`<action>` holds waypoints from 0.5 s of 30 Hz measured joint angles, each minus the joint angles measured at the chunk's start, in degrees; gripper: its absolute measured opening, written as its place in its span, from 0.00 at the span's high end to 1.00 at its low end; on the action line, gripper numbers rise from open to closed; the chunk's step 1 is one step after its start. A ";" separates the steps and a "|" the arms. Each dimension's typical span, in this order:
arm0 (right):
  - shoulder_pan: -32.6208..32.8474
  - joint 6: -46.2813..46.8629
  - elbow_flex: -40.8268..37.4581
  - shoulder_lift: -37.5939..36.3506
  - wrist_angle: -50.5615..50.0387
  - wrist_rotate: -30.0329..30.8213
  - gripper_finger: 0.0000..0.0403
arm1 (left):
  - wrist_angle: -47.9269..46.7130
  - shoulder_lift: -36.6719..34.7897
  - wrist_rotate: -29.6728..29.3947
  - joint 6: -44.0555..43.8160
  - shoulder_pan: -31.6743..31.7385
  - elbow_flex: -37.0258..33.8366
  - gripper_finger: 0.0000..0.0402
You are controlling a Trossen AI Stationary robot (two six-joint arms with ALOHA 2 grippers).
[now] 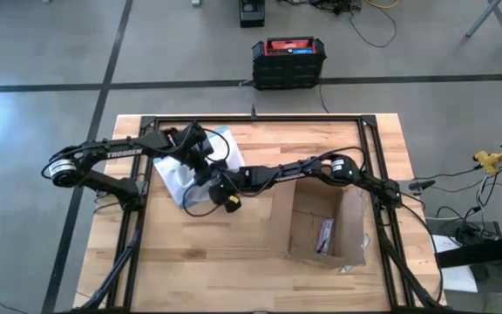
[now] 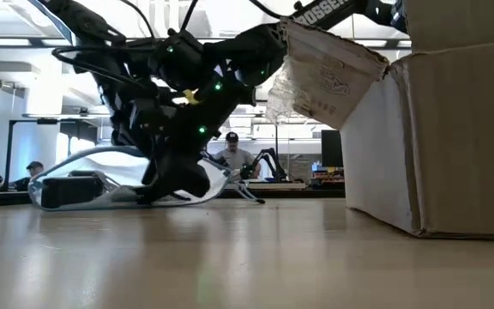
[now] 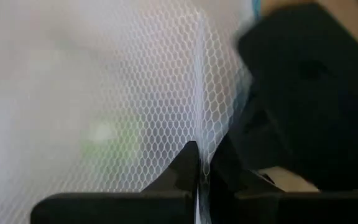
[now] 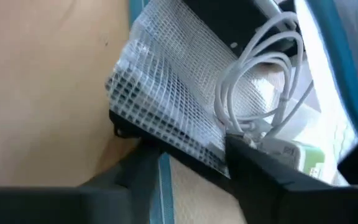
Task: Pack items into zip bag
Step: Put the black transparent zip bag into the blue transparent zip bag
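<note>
The zip bag [image 1: 174, 174], clear with a mesh pattern and a blue strip, lies on the table's left half, its underside on the wood [image 2: 101, 184]. My left gripper [image 3: 196, 171] is shut on it close by my right gripper. My right gripper [image 4: 194, 177] reaches in from the right [image 1: 207, 181], open, with its fingers at the bag's mouth edge. A coiled white cable [image 4: 260, 81] with a white plug block [image 4: 294, 152] lies just past those fingers, in the bag's opening as far as shows. My left gripper pinches a thin part of the bag's mesh wall [image 3: 197, 140] between its two fingers; one layer or several, I cannot tell. The pinched part stands up off the table. My right gripper's fingers straddle the bag's mouth edge [image 4: 166, 140]; whether they touch it, I cannot tell.
An open brown cardboard box [image 1: 321, 218] stands at the table's right, a slim grey thing [image 1: 324, 234] inside it; in the low view it fills the right side [image 2: 436, 137]. A black frame [image 1: 260, 119] rims the table. People sit in the room behind [image 2: 232, 154].
</note>
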 joint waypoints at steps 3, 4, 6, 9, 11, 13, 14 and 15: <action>-0.06 4.85 -0.02 -1.25 -0.26 0.05 0.90 | -2.53 -0.08 1.46 1.97 0.00 0.24 1.00; -0.21 6.19 -0.02 -2.07 -0.80 0.02 0.95 | -3.61 -0.08 2.15 2.68 0.00 0.43 1.00; -0.73 9.60 0.00 -3.40 -1.81 0.73 0.97 | -6.38 -0.10 3.66 3.94 0.02 0.98 1.00; -2.35 13.87 -0.94 -4.69 -3.80 1.11 0.99 | -9.40 -0.16 3.83 4.44 0.00 1.58 1.00; -3.53 16.48 -2.49 -5.46 -3.89 1.20 0.99 | -9.53 -0.26 3.92 2.85 0.02 1.92 1.00; -4.17 18.43 -4.68 -6.72 -3.86 1.36 1.00 | -9.22 -0.45 4.48 0.52 0.04 2.24 1.00; -4.28 19.72 -5.81 -7.23 -3.49 1.76 1.00 | -8.91 -0.47 4.76 -0.92 0.04 2.32 1.00; -4.36 21.07 -6.95 -7.85 -2.79 2.05 1.00 | -8.75 -0.49 4.89 -2.44 0.02 2.32 1.00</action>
